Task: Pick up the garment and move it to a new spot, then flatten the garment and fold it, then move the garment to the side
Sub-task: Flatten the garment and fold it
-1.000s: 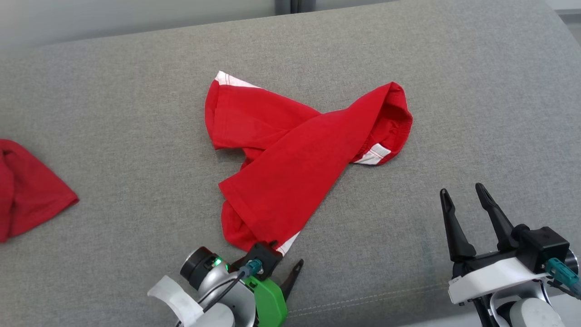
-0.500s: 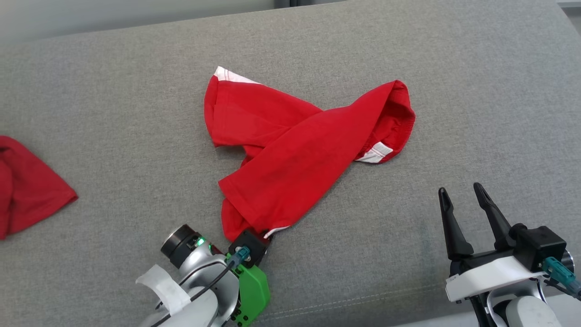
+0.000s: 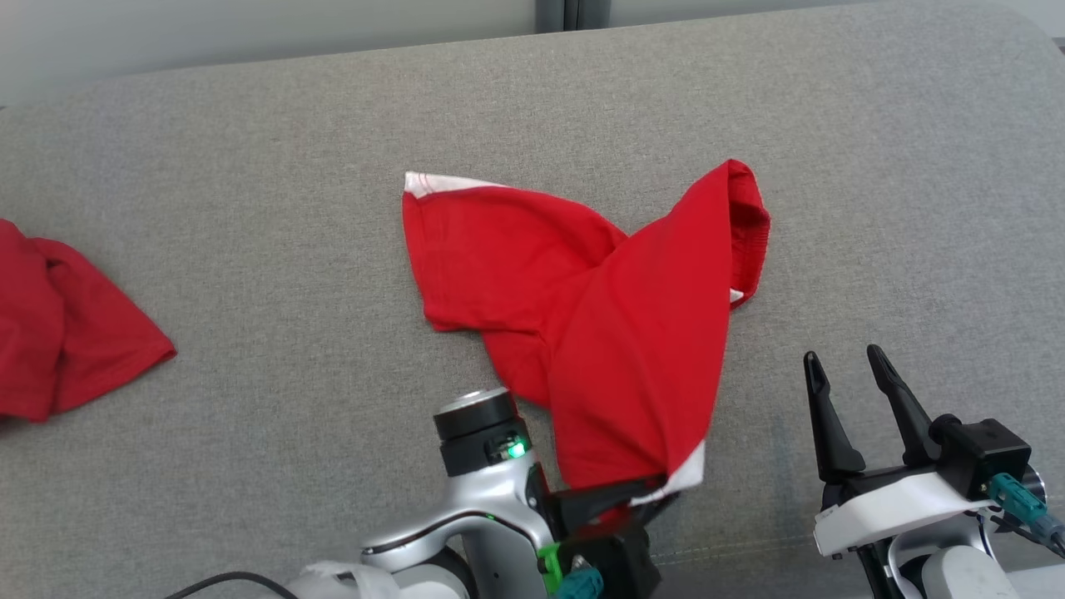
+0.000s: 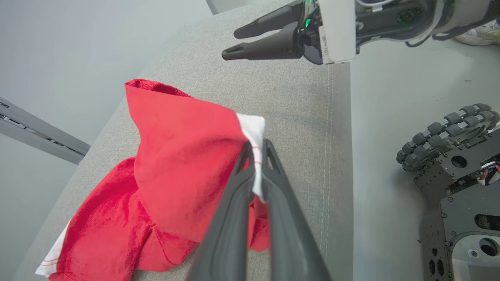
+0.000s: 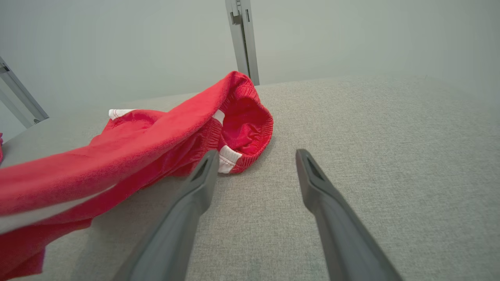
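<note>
The garment (image 3: 599,316) is a pair of red shorts with white trim, lying rumpled on the grey cushion (image 3: 250,208). Its near corner is lifted off the surface. My left gripper (image 3: 641,495) is shut on that white-edged corner, at the bottom centre of the head view. In the left wrist view the two fingers (image 4: 234,203) pinch the garment (image 4: 179,164) at its white hem. My right gripper (image 3: 849,391) hovers open at the lower right, apart from the cloth. The right wrist view shows the garment (image 5: 164,136) ahead and to the left, its elastic waistband facing the fingertips (image 5: 209,164).
A second red cloth (image 3: 66,333) lies at the cushion's left edge. The cushion's stitched front edge (image 3: 749,549) runs just behind both grippers. Beyond it, the left wrist view shows the robot's wheeled base (image 4: 449,136) on the floor. A pale wall with a metal post (image 5: 242,39) stands behind.
My left gripper has shut on the garment's near corner, then lifted and drawn it rightward, pulling the lower leg upright. The head camera shifted slightly. The right gripper stayed open in place.
</note>
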